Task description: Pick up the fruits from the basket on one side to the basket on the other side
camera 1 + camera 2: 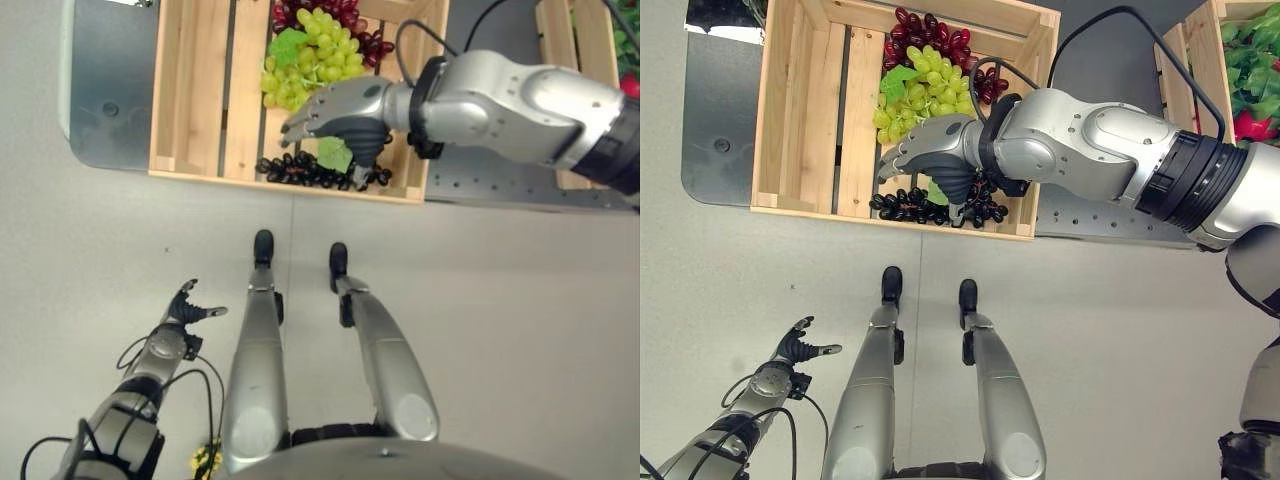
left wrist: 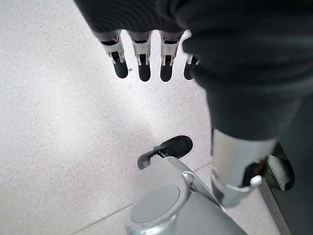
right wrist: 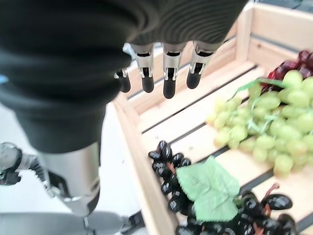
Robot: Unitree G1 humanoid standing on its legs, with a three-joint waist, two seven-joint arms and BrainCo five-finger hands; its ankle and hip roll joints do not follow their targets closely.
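Observation:
A wooden crate (image 1: 800,100) holds three grape bunches: black grapes (image 1: 905,207) with a green leaf (image 3: 210,188) along its near wall, green grapes (image 1: 920,95) in the middle, and red grapes (image 1: 940,30) at the far side. My right hand (image 1: 940,150) hovers just above the black grapes, its fingers (image 3: 168,73) straight and open, holding nothing. The black bunch lies on the slats below the palm. My left hand (image 1: 185,310) hangs low at the lower left over the floor, open and empty, with its fingers (image 2: 142,58) straight.
A second wooden crate (image 1: 1185,70) at the far right holds green leaves and a red fruit (image 1: 1252,128). Both crates rest on grey metal platforms (image 1: 110,90). The left half of the first crate is bare slats.

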